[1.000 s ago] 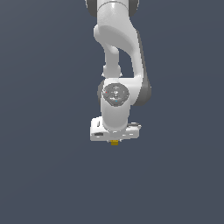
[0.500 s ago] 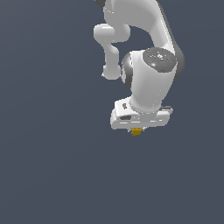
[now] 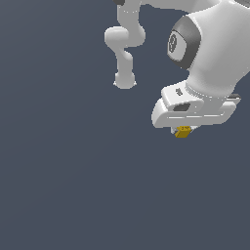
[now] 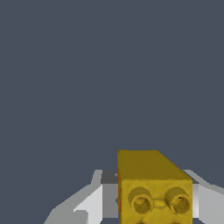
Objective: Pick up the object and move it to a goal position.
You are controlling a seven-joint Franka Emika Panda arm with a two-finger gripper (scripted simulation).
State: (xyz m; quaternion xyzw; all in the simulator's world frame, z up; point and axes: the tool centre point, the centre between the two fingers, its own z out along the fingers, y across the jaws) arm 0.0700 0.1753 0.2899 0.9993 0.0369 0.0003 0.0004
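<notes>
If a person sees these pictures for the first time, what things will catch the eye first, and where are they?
The big white robot arm fills the upper part of the exterior view's right, against a plain dark grey-blue background. Under its gripper sits a tiny mustard-yellow blocky piece, held between the fingers. In the wrist view the same yellow piece looms large, showing two round studs on its near face.

The exterior view stands off the arm, looking at it from a moderate distance, with the claw toward three o'clock. The wrist view sits right behind the claw's fingers, very near, facing along them. Both views share the yellow block between the fingers.
</notes>
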